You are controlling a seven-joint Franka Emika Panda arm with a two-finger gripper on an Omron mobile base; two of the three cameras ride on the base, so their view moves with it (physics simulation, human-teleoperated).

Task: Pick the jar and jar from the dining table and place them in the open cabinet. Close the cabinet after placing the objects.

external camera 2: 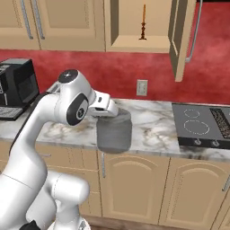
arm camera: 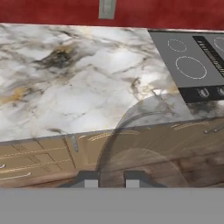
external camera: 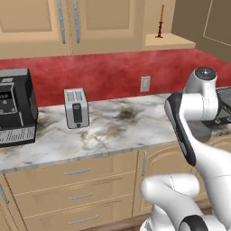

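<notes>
My gripper (external camera 2: 106, 113) is shut on a grey see-through jar (external camera 2: 114, 132), which hangs upright over the front edge of the marble counter (external camera 2: 152, 126). In the hand view the jar (arm camera: 148, 131) is a faint round shape just beyond the fingertips (arm camera: 90, 179). The cabinet (external camera 2: 130, 42) on the wall above and behind the jar stands open, its door (external camera 2: 182, 38) swung out to the right. A candlestick (external camera 2: 143, 22) stands on its shelf. From the left base view the jar (external camera: 205, 131) peeks out behind my arm. The dining table is out of view.
A black cooktop (external camera 2: 200, 123) lies in the counter to the right of the jar. To the left are a silver toaster (external camera: 76, 108) and a black appliance (external camera: 16, 108). A wall outlet (external camera 2: 142, 87) sits on the red backsplash. Closed wall cabinets (external camera 2: 67, 22) are left of the open one.
</notes>
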